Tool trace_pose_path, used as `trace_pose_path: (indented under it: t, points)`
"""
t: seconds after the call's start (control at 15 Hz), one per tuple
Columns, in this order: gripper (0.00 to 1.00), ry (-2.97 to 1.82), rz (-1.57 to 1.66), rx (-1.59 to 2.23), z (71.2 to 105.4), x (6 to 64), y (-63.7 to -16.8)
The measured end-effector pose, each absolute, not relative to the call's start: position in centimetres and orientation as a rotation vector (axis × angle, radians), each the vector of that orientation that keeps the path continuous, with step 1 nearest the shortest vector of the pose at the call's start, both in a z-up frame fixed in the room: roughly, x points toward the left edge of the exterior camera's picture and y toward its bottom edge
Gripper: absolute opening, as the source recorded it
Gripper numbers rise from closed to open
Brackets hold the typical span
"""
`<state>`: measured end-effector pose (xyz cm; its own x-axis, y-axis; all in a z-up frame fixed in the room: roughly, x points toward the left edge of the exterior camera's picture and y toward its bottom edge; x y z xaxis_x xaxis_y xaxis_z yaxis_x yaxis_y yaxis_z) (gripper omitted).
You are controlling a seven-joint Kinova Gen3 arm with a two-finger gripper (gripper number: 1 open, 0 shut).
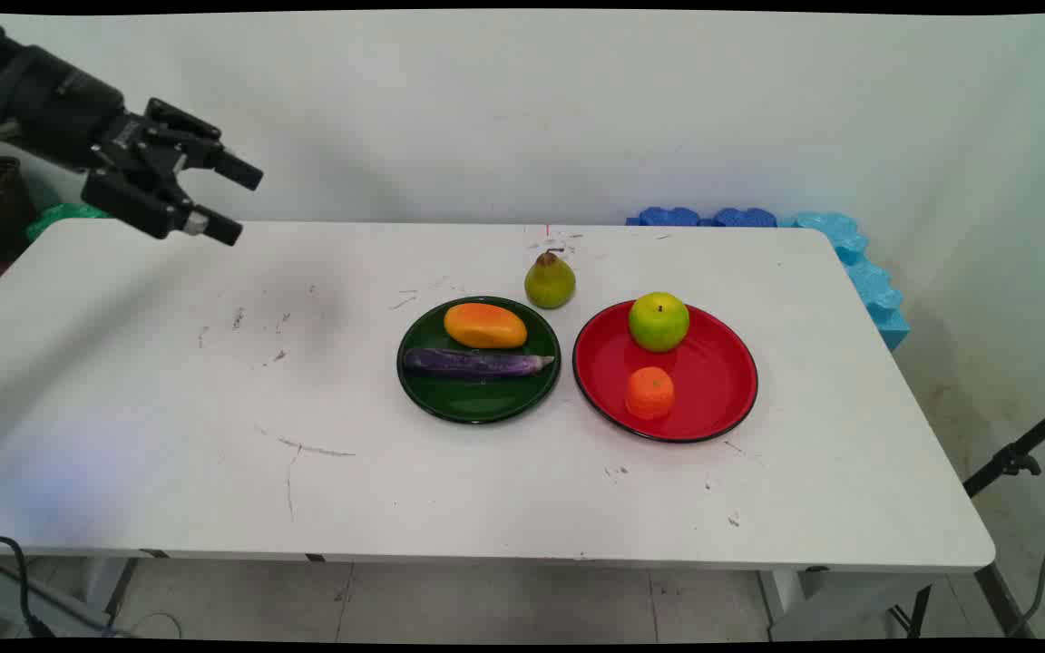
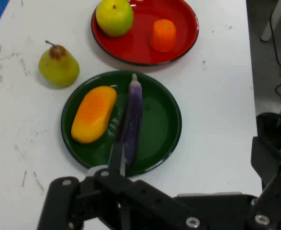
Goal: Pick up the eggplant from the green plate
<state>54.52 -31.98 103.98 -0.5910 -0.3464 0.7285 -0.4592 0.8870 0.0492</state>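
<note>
We see the black hand (image 1: 237, 204) raised above the far left end of the white bench (image 1: 169, 381), its two fingers spread apart and holding nothing. Well to its right sits a green plate (image 1: 479, 408) carrying a mango (image 1: 484, 326) and a purple eggplant (image 1: 473, 364) side by side. A pear (image 1: 550, 280) stands just behind it. Beside it, a red plate (image 1: 713, 372) holds a green apple (image 1: 659, 321) and an orange (image 1: 649, 392).

We see a black two-finger gripper (image 1: 237, 201) with angular linkage, silver screws at the joints and a metal collar near one fingertip, mounted on a black cylindrical wrist (image 1: 42, 95).
</note>
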Motion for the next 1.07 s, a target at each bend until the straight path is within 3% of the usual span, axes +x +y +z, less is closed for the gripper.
trace_pose_path:
  t: [0.53, 1.07]
  points:
    - [1.00, -2.312, 0.192, 0.642, 105.3, 47.9, -35.1]
    - [1.00, -2.392, 0.213, 0.692, 101.5, 40.7, -39.7]
